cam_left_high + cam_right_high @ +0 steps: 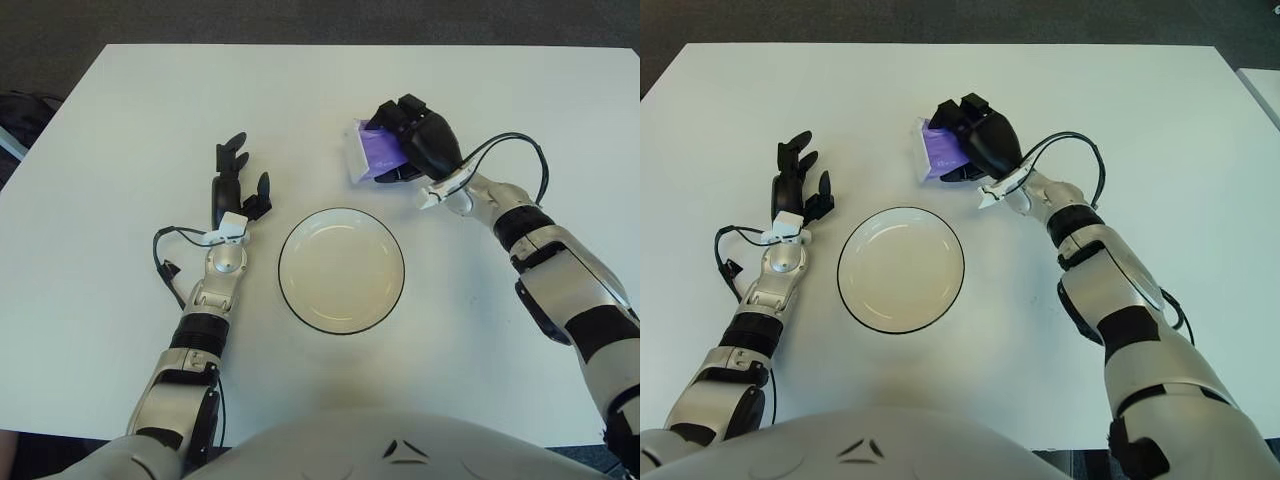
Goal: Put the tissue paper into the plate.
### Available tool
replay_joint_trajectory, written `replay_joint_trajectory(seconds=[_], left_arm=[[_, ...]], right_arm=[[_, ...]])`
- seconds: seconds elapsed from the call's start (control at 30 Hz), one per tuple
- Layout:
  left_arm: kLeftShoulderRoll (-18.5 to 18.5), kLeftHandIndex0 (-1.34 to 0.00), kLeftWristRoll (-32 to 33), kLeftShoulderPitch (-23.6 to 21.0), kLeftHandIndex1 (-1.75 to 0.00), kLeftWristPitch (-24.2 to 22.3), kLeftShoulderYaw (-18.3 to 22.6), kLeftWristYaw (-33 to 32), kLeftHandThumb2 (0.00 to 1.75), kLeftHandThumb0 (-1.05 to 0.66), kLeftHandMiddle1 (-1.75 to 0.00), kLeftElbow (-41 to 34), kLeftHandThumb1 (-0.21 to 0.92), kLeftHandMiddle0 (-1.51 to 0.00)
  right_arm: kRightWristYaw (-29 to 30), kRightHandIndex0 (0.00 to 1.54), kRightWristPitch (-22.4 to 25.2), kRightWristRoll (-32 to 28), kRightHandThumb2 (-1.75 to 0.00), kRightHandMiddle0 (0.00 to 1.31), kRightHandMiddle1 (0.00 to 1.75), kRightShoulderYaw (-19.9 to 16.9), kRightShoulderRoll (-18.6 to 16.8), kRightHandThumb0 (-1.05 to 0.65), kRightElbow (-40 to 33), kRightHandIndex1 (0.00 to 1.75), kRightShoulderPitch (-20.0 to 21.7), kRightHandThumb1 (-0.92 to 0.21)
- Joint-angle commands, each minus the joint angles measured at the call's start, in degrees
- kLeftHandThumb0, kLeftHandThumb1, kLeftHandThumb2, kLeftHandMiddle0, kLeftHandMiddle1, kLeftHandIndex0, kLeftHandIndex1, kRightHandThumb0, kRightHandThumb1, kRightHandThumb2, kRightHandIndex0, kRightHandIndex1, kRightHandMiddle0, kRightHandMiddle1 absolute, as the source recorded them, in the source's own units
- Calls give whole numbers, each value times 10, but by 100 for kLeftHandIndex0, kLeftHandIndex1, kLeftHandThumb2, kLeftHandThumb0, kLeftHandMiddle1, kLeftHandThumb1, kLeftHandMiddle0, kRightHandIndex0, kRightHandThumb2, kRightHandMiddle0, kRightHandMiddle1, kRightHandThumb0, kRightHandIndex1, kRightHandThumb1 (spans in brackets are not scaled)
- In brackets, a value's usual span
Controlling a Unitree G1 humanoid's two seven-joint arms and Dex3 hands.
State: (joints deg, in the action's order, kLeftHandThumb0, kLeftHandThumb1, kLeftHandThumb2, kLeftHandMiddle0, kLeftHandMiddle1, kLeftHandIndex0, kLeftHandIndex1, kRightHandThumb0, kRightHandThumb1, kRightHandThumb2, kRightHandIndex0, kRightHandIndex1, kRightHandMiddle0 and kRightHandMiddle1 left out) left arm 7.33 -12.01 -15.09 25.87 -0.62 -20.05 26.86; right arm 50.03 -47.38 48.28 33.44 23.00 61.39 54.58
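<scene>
A purple tissue packet with a clear wrapper edge is held in my right hand, whose black fingers curl over its top, up and to the right of the plate. The white plate with a dark rim lies on the table in the middle, with nothing in it. My left hand shows to the left of the plate, fingers spread and holding nothing.
The white table spans the view, with dark floor beyond its far edge. A black cable loops off my right wrist. Another cable hangs by my left forearm.
</scene>
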Motion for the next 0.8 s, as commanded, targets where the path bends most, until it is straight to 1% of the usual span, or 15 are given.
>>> replay_joint_trajectory(seconds=[0.0,0.4,0.77], left_arm=[[-48,0,-2,112,-83,17,-22,-6,75,-62,-55,105,92,-32],[-46,0,-4,113,-82,23,-22,-7,76,-61,-56,110,92,-32],[-44,0,-7,113,-81,25,-23,-7,77,-61,-56,113,92,-31]], right_arm=[[-9,115,-11,-29,-121,55,175,-35,21,-45,-24,175,5,-40],[-57,119,-3,-53,-122,56,175,-81,29,-46,-74,175,0,-39],[-94,123,8,-75,-123,56,175,-119,29,-46,-124,175,-15,-38]])
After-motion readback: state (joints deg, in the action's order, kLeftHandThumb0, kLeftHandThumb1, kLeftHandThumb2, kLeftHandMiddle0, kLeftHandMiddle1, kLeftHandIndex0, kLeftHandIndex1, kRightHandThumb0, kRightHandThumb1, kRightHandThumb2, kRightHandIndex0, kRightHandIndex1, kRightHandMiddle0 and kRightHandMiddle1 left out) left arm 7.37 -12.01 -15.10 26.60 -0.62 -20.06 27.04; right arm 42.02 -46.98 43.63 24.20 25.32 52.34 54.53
